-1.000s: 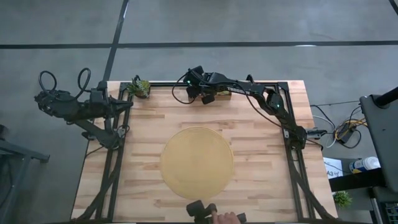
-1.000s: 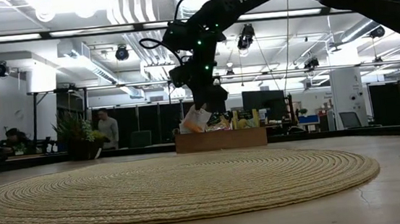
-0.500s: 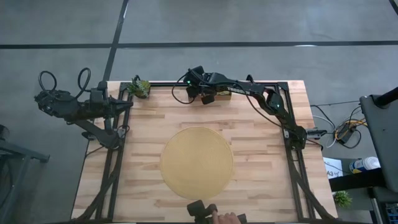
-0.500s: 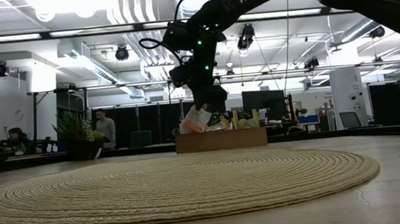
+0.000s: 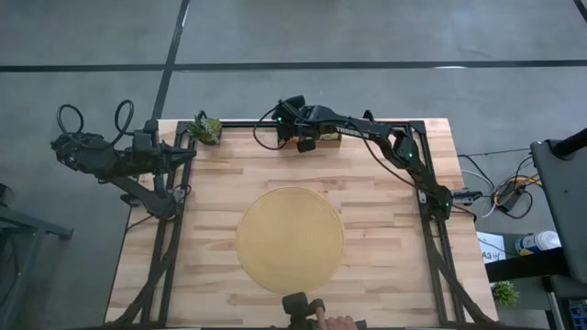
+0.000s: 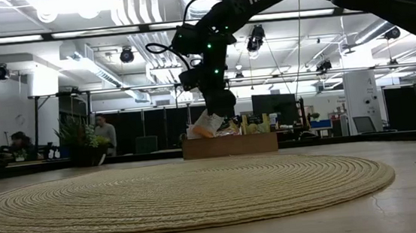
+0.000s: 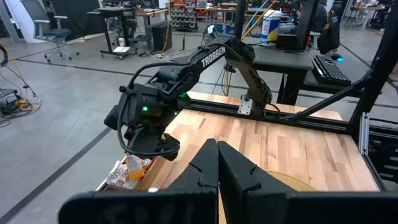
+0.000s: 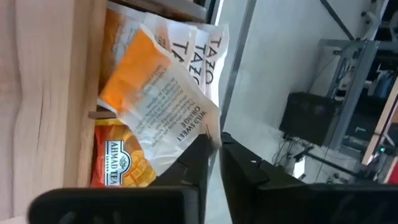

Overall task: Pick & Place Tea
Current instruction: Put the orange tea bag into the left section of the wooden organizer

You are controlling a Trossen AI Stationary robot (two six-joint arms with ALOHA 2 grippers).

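My right gripper (image 8: 215,146) hangs over the brown wooden tray (image 5: 310,145) at the table's far edge, its fingers a narrow gap apart. A white tea sachet with an orange patch (image 8: 155,99) stands tilted under it (image 6: 207,124), with its lower part among other sachets in the tray (image 6: 229,145). An orange sachet (image 8: 118,155) lies beneath it. My left gripper (image 7: 217,163) waits shut and holding nothing, raised at the table's left edge (image 5: 186,152). My right gripper comes at the white-and-orange sachet slanting down from above. The sachet's upper corner (image 8: 211,132) stands between the two fingertips. With the narrow gap there, I cannot tell whether they touch it. The sachet leans tilted on the others in the tray.
A large round woven mat (image 5: 290,240) lies bare in the middle of the table. A small potted plant (image 5: 206,129) stands at the far left corner. A person's hand with a dark object (image 5: 312,312) shows at the near edge.
My right gripper has rolled a little about its own pointing line while staying over the tray. The white-and-orange sachet under it has turned slightly with it. The hand at the near edge has shifted a bit.
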